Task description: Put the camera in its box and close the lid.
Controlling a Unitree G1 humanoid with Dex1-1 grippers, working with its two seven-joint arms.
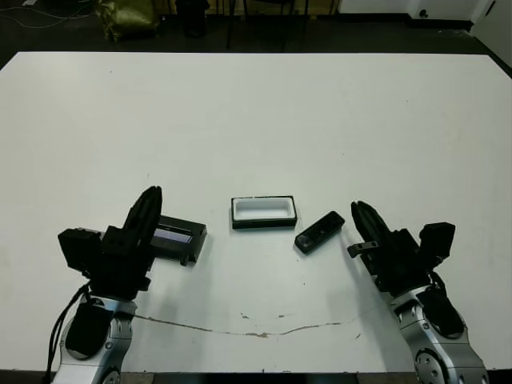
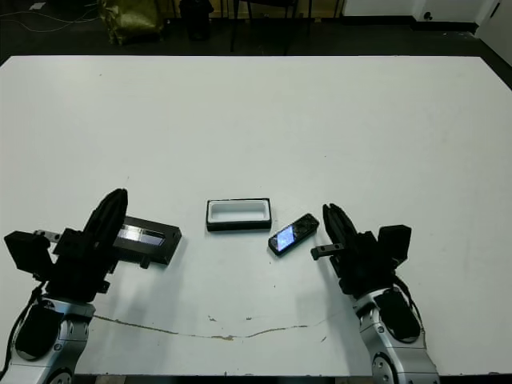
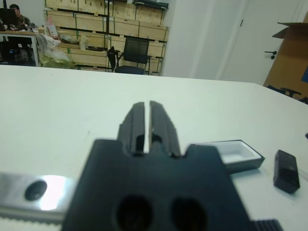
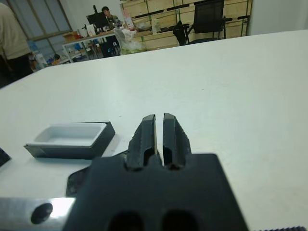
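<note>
The box (image 1: 264,212) is sitting open, white lining up, near the middle of the desk (image 1: 256,120), nearer its front edge; the camera (image 1: 319,232) is lying slantwise just beside the box on the right, apart from it; the lid (image 1: 178,238) is lying flat to the left of the box, partly behind the left gripper (image 1: 149,202); that gripper is hovering with fingers nearly together, holding nothing; the right gripper (image 1: 360,216) is sitting near the camera, fingers likewise pressed close, empty.
</note>
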